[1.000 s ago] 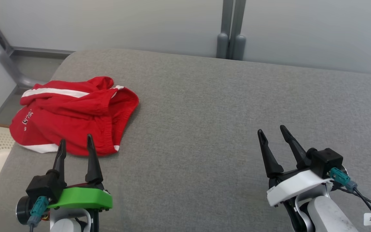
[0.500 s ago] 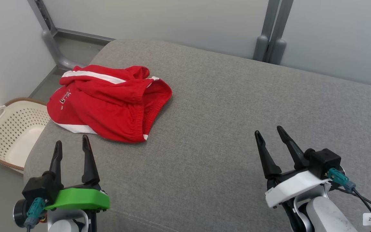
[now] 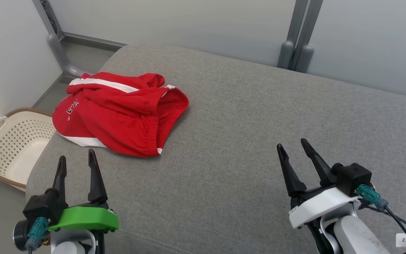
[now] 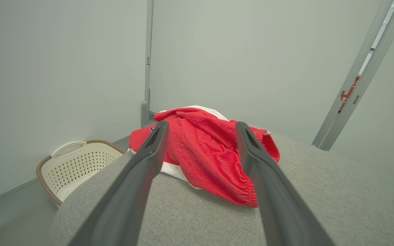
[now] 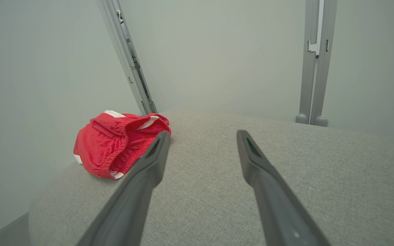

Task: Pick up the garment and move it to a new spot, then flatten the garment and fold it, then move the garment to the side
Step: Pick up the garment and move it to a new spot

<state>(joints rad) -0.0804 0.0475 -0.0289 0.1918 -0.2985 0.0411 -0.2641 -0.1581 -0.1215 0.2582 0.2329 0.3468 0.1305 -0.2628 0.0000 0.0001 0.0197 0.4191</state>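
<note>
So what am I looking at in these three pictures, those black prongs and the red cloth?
It is a two-armed robot. The wide picture comes from a camera on its head, looking down at its own arms: the left claw with the green housing, the right claw with the white one. The other two pictures come from cameras on each wrist, looking along that claw's two prongs. A crumpled red garment lies on the grey padded surface, with a pale basket on the floor beside it. Both claws are open and hold nothing.
</note>
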